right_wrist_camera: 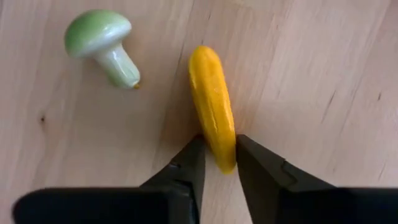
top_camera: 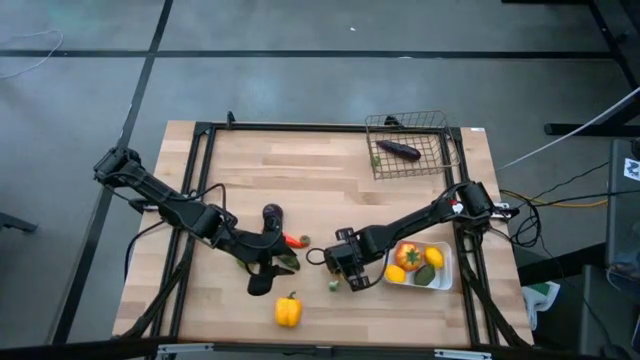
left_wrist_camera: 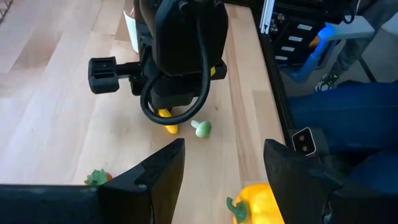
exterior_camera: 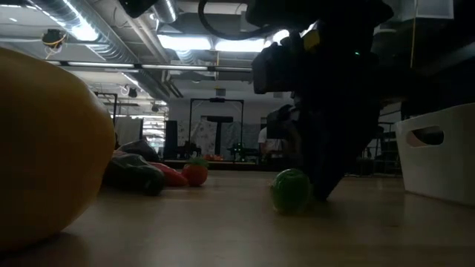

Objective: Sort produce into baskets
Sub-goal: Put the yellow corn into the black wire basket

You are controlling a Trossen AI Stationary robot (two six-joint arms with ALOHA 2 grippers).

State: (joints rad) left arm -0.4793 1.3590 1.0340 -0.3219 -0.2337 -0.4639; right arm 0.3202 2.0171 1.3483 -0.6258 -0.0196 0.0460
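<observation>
your right gripper point(right_wrist_camera: 218, 163) pinches only the tip of the yellow banana point(right_wrist_camera: 212, 102); lift fast and it may slip beside the green mushroom point(right_wrist_camera: 102, 45).

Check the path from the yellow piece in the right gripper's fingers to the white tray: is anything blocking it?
Nothing visible blocks it. The right gripper is closing around one end of the yellow piece on bare wood; the green mushroom lies apart, on the side away from the white tray, which already holds several pieces.
</observation>
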